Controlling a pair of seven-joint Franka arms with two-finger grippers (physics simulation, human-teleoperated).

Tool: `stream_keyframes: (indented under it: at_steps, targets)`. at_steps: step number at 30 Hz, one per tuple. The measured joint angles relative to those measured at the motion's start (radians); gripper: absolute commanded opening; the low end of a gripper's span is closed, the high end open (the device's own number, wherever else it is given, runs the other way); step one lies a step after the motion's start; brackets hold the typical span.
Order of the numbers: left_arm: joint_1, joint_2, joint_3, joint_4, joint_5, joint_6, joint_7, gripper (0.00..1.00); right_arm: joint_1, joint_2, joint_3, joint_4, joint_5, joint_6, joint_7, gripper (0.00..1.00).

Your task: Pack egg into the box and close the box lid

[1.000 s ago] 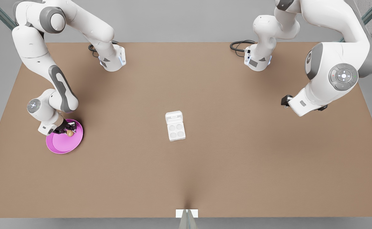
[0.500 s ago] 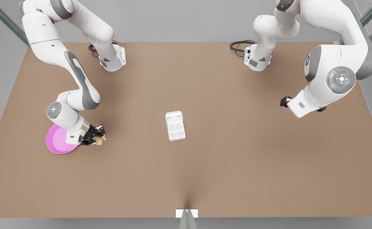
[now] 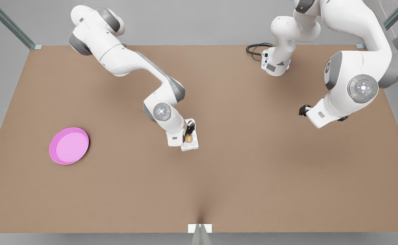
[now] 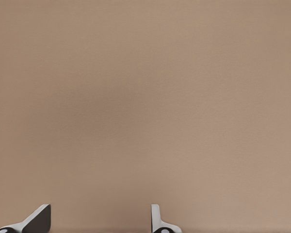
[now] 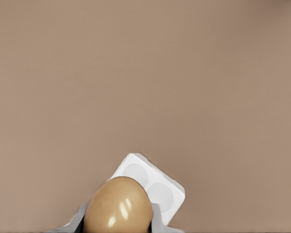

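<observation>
A tan-brown egg (image 3: 188, 138) hangs just above the white box (image 3: 193, 146) at the table's middle, with my right gripper (image 3: 188, 135) shut on it. This arm reaches in from the front view's left and hides most of the open box lid (image 3: 191, 120). In the right wrist view the egg (image 5: 119, 206) sits between the fingers (image 5: 156, 219), with two cup hollows of the box (image 5: 157, 191) showing right behind it. My left gripper (image 4: 99, 225) stands open over bare table. Its arm (image 3: 325, 114) waits at the front view's right, far from the box.
A round pink plate (image 3: 69, 145) lies near the table's edge on the front view's left, with nothing on it. The second arm's base and black cables (image 3: 255, 49) stand at the back edge. A small white marker (image 3: 199, 228) sits at the front edge.
My right gripper has carried the egg from the pink plate across the table to above the box. The other arm has barely shifted.
</observation>
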Motion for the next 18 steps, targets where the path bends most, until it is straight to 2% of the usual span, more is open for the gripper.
stream_keyframes:
  at_steps: [6,18]
  targets:
    - [0.000,0.001,0.000,0.000,0.000,0.001,0.000,1.00,0.073,0.010,-0.069,-0.036,-0.010,0.006,0.191,0.40]
    - [0.000,0.001,0.000,0.000,0.000,0.001,0.000,1.00,0.118,0.017,-0.081,-0.159,-0.071,0.139,0.481,0.40]
